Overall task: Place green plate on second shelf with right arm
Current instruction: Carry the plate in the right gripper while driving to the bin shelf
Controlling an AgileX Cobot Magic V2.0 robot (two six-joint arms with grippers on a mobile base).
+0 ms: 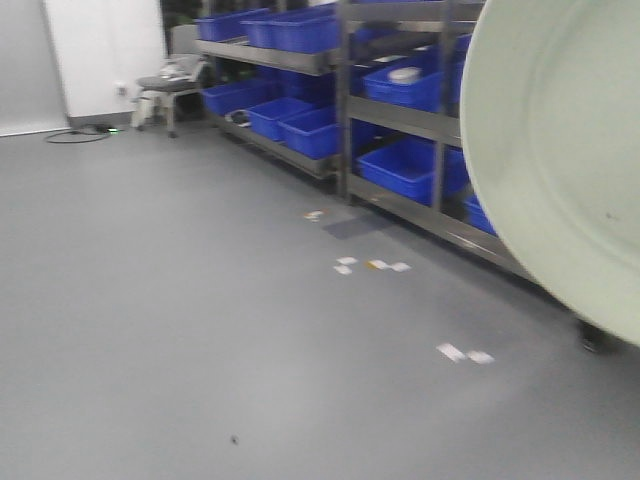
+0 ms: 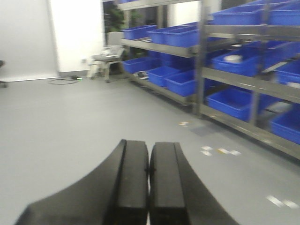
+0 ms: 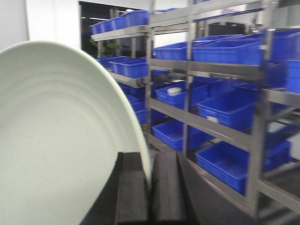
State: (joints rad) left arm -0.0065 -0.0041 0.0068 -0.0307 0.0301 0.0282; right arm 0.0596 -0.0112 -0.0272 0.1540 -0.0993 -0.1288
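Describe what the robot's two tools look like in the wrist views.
The left tool has two matte black fingers: flat and blocky at the tips, with outer edges that flare in a curve toward the base. The right tool looks the same, black and flat-faced. No cables, markings or labels show on either, and the arms themselves are out of view.

Blue bins [image 1: 300, 130] are ranged in tiers along the right, and a white round object [image 1: 404, 74] is held in one of them. Small paper scraps [image 1: 372, 265] are scattered over the grey floor [image 1: 180, 300]. A chair [image 1: 165, 90] is set by the white wall [image 1: 105, 55], with a dark cable [image 1: 75, 135] laid near it.
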